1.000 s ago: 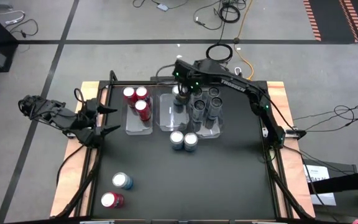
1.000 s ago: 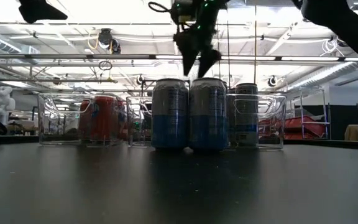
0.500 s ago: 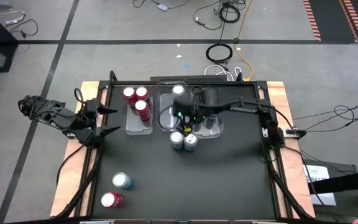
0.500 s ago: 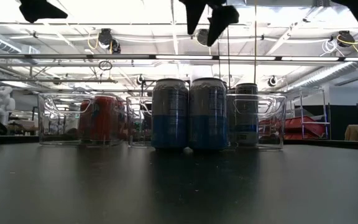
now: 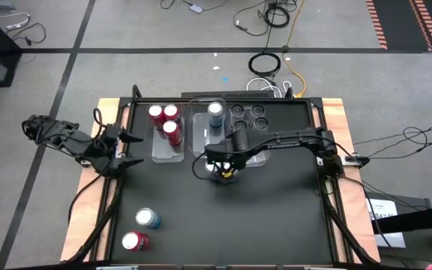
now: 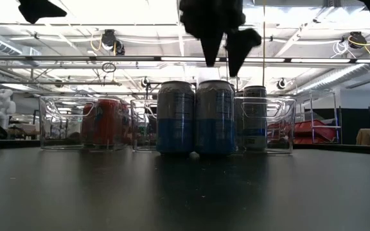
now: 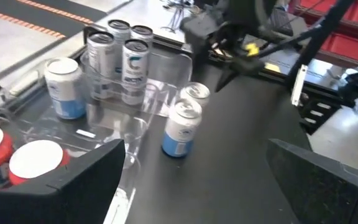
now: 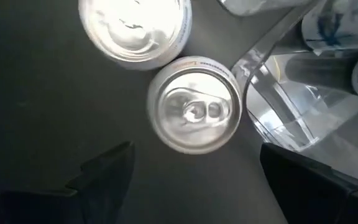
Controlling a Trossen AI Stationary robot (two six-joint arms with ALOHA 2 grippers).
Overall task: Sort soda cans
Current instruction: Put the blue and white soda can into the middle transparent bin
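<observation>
Fig. legend, L to R, as seen from overhead. My left claw [image 5: 130,150] waits at the table's [image 5: 276,217] left edge, fingers spread wide, holding nothing. Near the front-left corner: one blue-and-silver can [image 5: 148,218] upright, and one red can [image 5: 134,241] just in front of it, both loose on the table. Left tray [image 5: 168,154], clear plastic, at the back: three red cans [image 5: 165,120] bunched at its far end. Middle tray [image 5: 199,139]: a single blue can [image 5: 215,111] at its far end. Centre of the table: my right claw [image 5: 224,166] hangs directly over a pair of blue-and-silver cans [image 6: 196,119] that stand touching side by side, just in front of the trays. Its fingers [image 6: 212,45] are wide apart, above the can tops, not touching, empty. In the right wrist view the nearer can top [image 8: 194,113] lies between my two fingers; its twin [image 8: 135,30] sits just beside it. Right tray [image 7: 114,87]: four tall silver-white cans [image 5: 248,116] at its far end, seen from above as dark rings. Fronts of all three trays: bare.
</observation>
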